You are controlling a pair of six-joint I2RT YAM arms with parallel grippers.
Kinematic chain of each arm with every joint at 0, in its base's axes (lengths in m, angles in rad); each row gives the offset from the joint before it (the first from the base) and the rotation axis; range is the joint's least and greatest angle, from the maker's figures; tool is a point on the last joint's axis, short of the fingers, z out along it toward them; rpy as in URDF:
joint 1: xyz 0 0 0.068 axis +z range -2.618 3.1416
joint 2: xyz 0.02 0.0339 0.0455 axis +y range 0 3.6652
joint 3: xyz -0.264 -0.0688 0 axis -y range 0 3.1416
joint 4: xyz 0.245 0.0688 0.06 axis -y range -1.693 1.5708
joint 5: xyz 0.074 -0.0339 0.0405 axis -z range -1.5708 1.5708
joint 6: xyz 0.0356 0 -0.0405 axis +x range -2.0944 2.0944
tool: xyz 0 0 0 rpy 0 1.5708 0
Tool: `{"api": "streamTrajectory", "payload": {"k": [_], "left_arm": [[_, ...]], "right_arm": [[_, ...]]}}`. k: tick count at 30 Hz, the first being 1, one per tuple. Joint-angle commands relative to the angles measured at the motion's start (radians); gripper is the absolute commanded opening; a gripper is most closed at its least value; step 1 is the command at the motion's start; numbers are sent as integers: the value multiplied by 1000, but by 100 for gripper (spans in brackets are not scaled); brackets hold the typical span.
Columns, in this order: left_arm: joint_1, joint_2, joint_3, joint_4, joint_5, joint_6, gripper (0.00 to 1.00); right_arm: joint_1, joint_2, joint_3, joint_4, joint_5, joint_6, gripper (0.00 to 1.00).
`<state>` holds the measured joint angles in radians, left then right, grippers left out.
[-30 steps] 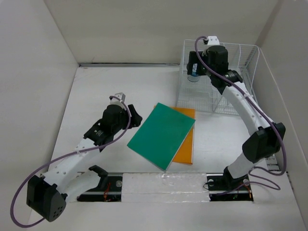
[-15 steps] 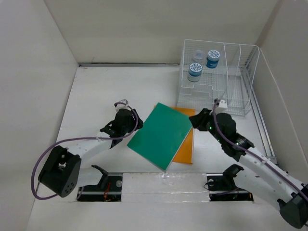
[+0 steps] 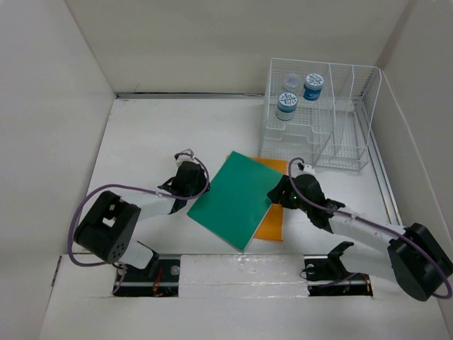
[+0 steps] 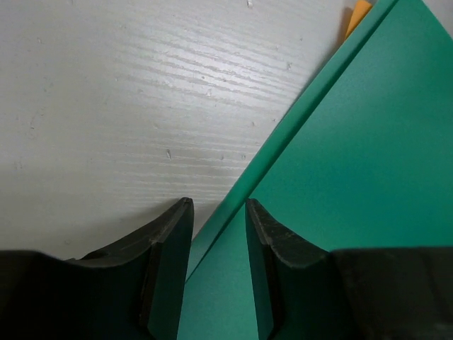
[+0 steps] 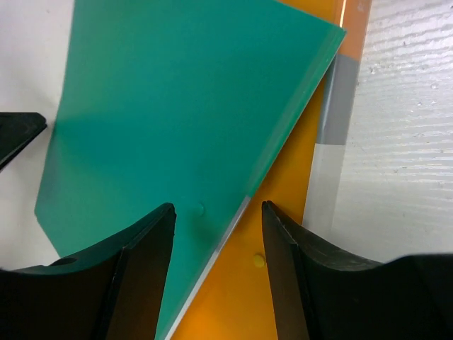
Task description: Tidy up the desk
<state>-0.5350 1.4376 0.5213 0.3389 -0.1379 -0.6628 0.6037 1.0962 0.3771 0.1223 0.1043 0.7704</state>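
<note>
Green book (image 3: 238, 199), thin and smooth, flat on an orange book (image 3: 272, 219), in the middle of the white desk (image 3: 156, 134) spread under it all. Looks light, stiff, a bit slippy; best pinched at an edge. Left gripper (image 4: 218, 212) at its 9 o'clock edge, fingers a little apart. Right gripper (image 5: 216, 212) at 3 o'clock, fingers wide, holding nothing. No words on the covers. Blue labels on jars (image 3: 287, 105) in the rack (image 3: 340, 142) at 1 o'clock, too small to read.

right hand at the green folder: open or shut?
Open. Right hand: fingers apart, green folder edge and orange folder visible between them, nothing pinched.
</note>
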Motion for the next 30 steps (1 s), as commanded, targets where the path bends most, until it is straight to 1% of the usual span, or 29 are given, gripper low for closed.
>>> {"api": "streamTrajectory", "payload": {"k": [1, 5, 8, 9, 12, 14, 15, 17, 19, 20, 21, 22, 23, 24, 25, 26, 27, 28, 29, 30], "left_arm": [[0, 7, -6, 74, 7, 14, 32], [0, 18, -15, 101, 27, 20, 27], [0, 35, -20, 115, 43, 25, 21], [0, 46, -20, 120, 47, 31, 16], [0, 52, -30, 129, 61, 35, 8], [0, 46, -43, 135, 67, 35, 6], [0, 43, -53, 141, 69, 35, 4], [0, 44, -60, 144, 78, 40, 1], [0, 55, -66, 146, 84, 45, 0], [0, 55, -66, 146, 84, 46, 0], [0, 60, -69, 147, 86, 46, 0], [0, 63, -70, 149, 90, 46, 0], [0, 64, -72, 152, 92, 46, 0], [0, 67, -73, 155, 95, 45, 0], [0, 66, -76, 157, 98, 45, 0], [0, 64, -78, 155, 100, 45, 0], [0, 58, -81, 155, 103, 45, 0], [0, 55, -81, 152, 98, 45, 0], [0, 49, -80, 147, 95, 45, 0], [0, 35, -76, 137, 92, 48, 0]], "right_arm": [[1, 57, 9, 146, -18, 44, 58], [10, 53, -16, 143, 50, 85, 56], [10, 37, -49, 161, 75, 109, 56], [10, 50, -49, 180, 75, 112, 56], [10, 143, -34, 236, 43, 121, 56], [10, 226, -27, 285, 11, 141, 56], [10, 253, -26, 337, -6, 147, 56], [19, 341, -12, 384, -41, 167, 58], [28, 417, 2, 498, -72, 197, 59], [28, 441, -1, 499, -87, 198, 60], [48, 462, -7, 598, -95, 205, 63], [48, 484, -9, 641, -97, 219, 66], [65, 502, -17, 690, -135, 221, 66], [80, 533, -21, 794, -150, 221, 67], [90, 545, -26, 839, -156, 224, 66], [90, 553, -32, 899, -176, 219, 64], [103, 568, -50, 1015, -170, 216, 63], [113, 568, -55, 1033, -167, 219, 61], [113, 567, -50, 1027, -166, 219, 49], [113, 553, -38, 990, -151, 210, 44]]}}
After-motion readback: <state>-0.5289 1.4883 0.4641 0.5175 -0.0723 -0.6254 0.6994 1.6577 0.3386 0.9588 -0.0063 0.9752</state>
